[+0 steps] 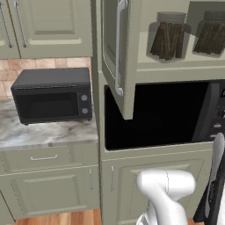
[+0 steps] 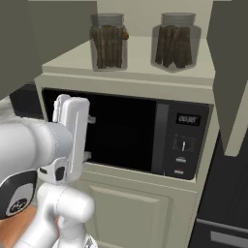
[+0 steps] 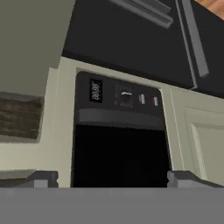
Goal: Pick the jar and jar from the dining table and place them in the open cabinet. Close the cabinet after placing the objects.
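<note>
The tool (image 3: pixel 111 179) shows its two dark finger tips at the bottom of the hand view, spread wide with nothing between them, facing the dark window of a built-in black microwave (image 3: pixel 120 144).

In the left base view, a freestanding black microwave (image 1: pixel 52 95) sits at far left on a grey-veined marble countertop (image 1: pixel 44 132) over sage-green drawers. Right of it, the tall sage-green cabinet (image 1: pixel 176 66) stands with its raised-panel door (image 1: pixel 116 52) swung out, the long silver bar handle (image 1: pixel 118 46) hanging in front of the built-in microwave's upper left corner. On the cabinet shelf stand the two clear glass jars of dark brown sticks, the left jar (image 2: pixel 109 41) and the right jar (image 2: pixel 175 42), upright, side by side and apart. The built-in microwave sits directly beneath that shelf, its control panel (image 2: pixel 185 140) on the right. The white arm (image 2: pixel 70 140) rises in front of the cabinet door below the microwave.
</note>
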Tool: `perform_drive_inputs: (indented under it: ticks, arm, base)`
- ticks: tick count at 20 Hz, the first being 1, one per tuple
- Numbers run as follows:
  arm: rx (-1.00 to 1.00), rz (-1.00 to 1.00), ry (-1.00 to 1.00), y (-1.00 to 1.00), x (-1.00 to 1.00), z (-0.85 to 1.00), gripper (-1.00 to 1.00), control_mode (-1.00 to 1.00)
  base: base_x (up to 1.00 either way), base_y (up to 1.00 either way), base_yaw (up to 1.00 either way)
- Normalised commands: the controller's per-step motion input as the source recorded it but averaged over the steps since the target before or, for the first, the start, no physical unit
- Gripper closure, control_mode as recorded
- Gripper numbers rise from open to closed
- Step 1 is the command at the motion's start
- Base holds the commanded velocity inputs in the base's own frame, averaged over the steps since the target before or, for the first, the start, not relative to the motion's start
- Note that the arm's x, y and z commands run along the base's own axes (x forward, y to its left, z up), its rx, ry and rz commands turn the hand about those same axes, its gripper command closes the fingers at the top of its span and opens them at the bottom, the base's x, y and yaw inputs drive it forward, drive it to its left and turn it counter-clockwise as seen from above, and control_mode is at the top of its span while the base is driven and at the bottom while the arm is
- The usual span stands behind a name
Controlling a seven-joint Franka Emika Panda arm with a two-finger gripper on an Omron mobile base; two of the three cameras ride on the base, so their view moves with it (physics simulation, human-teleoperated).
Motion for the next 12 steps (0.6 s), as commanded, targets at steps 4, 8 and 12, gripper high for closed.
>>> perform_drive_inputs:
  ticks: [4, 8, 12]
  arm:
    - [0.2, 0.01, 0.04, -0.22, -0.25, 0.0, -1.0, -1.0]
    - [0.22, 0.07, 0.02, -0.27, -0.01, -0.1, -1.0, -1.0]
    - [0.25, 0.14, -0.03, -0.14, 0.09, -0.48, -1.0, -1.0]
  base:
    - [0.0, 0.0, 0.0]
    - [0.0, 0.0, 0.0]
    - [0.0, 0.0, 0.0]
